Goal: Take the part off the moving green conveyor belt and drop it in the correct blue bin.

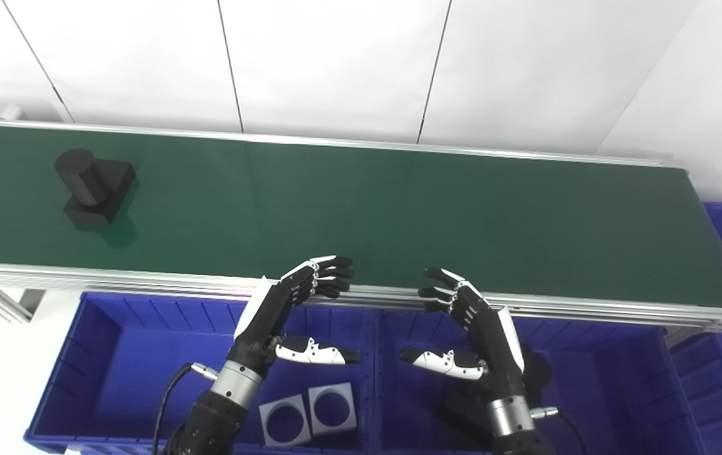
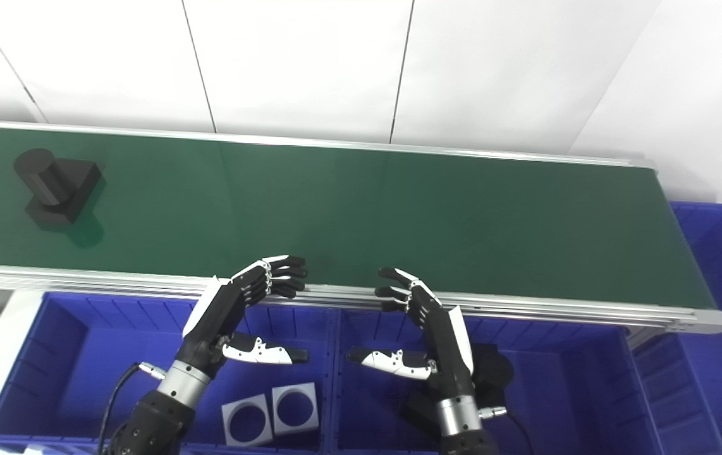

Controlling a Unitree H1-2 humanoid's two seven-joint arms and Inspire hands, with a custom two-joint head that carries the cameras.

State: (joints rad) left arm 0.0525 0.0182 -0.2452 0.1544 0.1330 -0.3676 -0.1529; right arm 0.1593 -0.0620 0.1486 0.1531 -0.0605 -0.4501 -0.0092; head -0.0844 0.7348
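One matte black part, a cylinder standing on a square block, is sitting at the far left of the long dark green conveyor belt, well apart from both hands. The left hand is hovering empty over the near rail, fingers spread and thumb out, and should be waiting for the part before closing around the cylinder. Below it, the left blue plastic bin is holding two grey square plates with round holes. The right hand is likewise hanging open and empty above the right blue bin, which seems to be holding one dark part, though the arm is hiding most of it.
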